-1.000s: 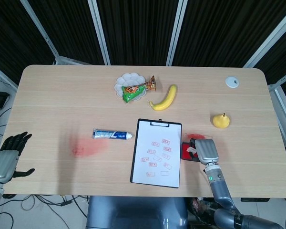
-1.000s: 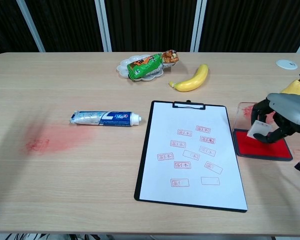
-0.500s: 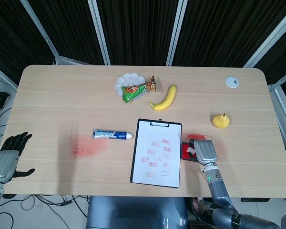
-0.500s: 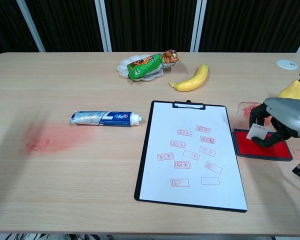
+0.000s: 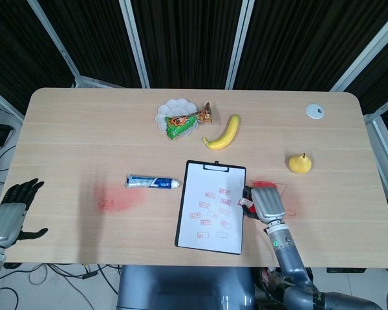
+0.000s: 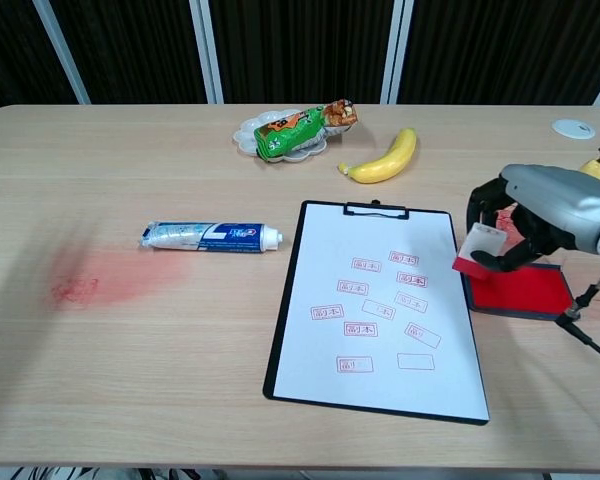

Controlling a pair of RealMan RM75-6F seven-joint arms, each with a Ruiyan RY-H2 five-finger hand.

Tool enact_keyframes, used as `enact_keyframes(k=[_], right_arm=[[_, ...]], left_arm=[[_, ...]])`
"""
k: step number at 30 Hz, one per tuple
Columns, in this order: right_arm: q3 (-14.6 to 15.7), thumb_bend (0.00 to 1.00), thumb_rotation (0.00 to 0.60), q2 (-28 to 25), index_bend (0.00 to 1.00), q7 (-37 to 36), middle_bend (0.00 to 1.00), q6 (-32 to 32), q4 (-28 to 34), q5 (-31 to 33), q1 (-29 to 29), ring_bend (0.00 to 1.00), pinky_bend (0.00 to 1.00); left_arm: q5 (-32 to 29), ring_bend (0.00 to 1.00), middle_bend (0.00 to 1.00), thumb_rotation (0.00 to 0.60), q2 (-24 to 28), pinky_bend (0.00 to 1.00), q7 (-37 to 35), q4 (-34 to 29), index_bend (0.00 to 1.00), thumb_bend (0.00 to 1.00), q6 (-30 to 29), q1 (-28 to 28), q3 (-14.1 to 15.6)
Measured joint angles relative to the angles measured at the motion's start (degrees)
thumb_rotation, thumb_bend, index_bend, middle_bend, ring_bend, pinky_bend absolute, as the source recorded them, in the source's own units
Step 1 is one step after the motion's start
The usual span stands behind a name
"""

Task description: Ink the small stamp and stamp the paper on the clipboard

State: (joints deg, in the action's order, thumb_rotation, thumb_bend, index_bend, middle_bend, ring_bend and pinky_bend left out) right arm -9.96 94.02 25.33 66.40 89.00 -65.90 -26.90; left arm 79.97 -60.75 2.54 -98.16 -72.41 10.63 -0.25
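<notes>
My right robot hand: pinching the small stamp, raised above the ink pad, just off the clipboard right edge. Paper: red marks mid-sheet, bare margin at bottom. My left robot hand: off the desk left edge, fingers spread, holding nothing.

Clipboard between toothpaste tube at left and ink pad at right, banana behind.

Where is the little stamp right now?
In the chest view, the small stamp is held by the right hand, between the clipboard and the ink pad.
</notes>
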Motion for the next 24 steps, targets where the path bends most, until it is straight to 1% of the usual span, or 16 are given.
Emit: enact_keyframes(k=[3, 9, 18, 24], right_arm=[[0.28, 0.73, 0.6, 0.12, 0.87, 2.36, 0.77, 0.72, 2.84, -0.34, -0.3, 0.85, 0.82], [0.62, 0.73, 0.6, 2.15, 0.87, 6.92, 0.77, 1.36, 5.32, 0.6, -1.36, 0.86, 0.82], [0.83, 0.73, 0.6, 6.75, 0.87, 11.01, 0.77, 1.5, 6.08, 2.79, -3.13, 0.86, 0.82], [1.16, 0.73, 0.6, 9.25, 0.87, 11.98, 0.77, 1.28, 5.37, 3.86, -3.94, 0.86, 0.82]], left_arm=[[0.26, 0.0, 0.0, 0.6, -0.02, 0.0, -0.06, 0.15, 0.0, 0.02, -0.15, 0.01, 0.01], [0.44, 0.0, 0.0, 0.6, 0.13, 0.0, -1.08, 0.3, 0.0, 0.02, -0.17, 0.0, 0.0], [0.21, 0.0, 0.0, 0.6, 0.25, 0.0, -1.35, 0.23, 0.0, 0.02, 0.36, 0.21, 0.02], [0.05, 0.0, 0.0, 0.6, 0.33, 0.0, -1.51, 0.18, 0.0, 0.02, 0.37, 0.18, -0.01]])
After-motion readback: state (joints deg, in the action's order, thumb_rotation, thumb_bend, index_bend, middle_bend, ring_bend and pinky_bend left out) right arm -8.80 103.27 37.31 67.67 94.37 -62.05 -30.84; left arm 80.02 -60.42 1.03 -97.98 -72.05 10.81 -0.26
